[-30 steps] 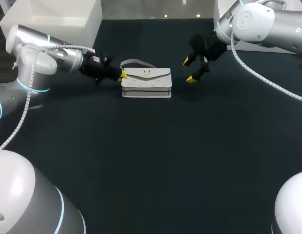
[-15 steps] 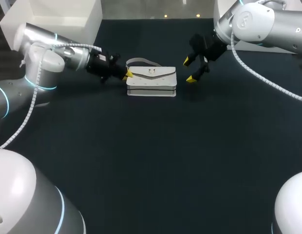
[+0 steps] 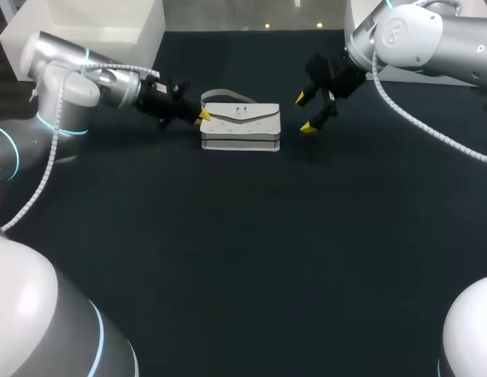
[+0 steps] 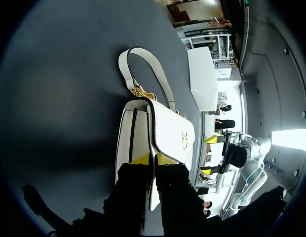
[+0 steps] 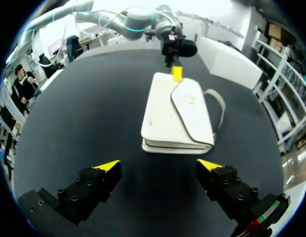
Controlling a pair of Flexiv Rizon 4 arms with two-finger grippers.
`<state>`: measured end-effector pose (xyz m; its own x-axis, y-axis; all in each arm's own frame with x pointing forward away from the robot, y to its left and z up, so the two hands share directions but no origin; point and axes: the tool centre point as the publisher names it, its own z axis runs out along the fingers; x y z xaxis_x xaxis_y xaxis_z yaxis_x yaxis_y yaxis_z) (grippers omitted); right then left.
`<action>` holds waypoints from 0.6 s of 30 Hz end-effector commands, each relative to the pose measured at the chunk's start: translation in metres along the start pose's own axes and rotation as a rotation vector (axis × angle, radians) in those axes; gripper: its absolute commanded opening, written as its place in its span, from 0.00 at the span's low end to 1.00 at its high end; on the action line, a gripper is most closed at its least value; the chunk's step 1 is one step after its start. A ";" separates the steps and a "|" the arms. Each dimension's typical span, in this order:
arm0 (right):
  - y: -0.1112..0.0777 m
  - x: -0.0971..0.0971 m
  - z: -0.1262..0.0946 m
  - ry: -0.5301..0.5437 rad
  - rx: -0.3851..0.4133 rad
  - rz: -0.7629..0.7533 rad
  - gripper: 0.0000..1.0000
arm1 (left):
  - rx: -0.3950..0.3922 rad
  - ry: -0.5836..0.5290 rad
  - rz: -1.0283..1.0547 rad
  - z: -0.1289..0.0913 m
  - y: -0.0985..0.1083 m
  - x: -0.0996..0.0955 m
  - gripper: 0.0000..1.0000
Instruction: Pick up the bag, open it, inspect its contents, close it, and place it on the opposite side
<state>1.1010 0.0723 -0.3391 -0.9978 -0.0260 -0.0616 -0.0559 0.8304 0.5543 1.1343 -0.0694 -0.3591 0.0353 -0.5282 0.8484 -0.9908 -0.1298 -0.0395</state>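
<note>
Our left arm (image 3: 86, 82) reaches right, left jaws seemingly clenched on the left end of the bag (image 3: 239, 126), which lies flat, long axis left–right; right jaws released.

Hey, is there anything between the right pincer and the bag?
Nothing: only bare tabletop between the right pincer and the bag, clearest in the right wrist view.

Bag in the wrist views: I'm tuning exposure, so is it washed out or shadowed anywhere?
Left wrist view: bag evenly lit, clasp readable, a shadow on the table beside it. Right wrist view: bag bright, flap edge visible, no glare patch.
</note>
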 end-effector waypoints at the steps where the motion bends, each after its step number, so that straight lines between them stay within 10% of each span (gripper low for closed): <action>1: 0.000 -0.002 0.000 0.004 0.000 0.000 1.00 | -0.018 0.009 0.001 0.006 -0.008 -0.003 0.00; 13: 0.000 -0.002 0.000 0.004 0.000 0.000 1.00 | -0.018 0.024 -0.007 0.010 -0.009 0.000 0.00; 15: 0.000 -0.002 0.000 0.004 0.000 0.000 1.00 | -0.017 0.026 -0.004 0.009 -0.008 0.002 0.46; 18: 0.000 -0.002 0.000 0.004 0.000 0.000 1.00 | -0.014 0.029 0.000 0.005 -0.007 0.005 0.76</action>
<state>1.1010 0.0723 -0.3391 -0.9978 -0.0260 -0.0616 -0.0559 0.8304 0.5543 1.1411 -0.0773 -0.3581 0.0341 -0.5071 0.8612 -0.9922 -0.1206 -0.0317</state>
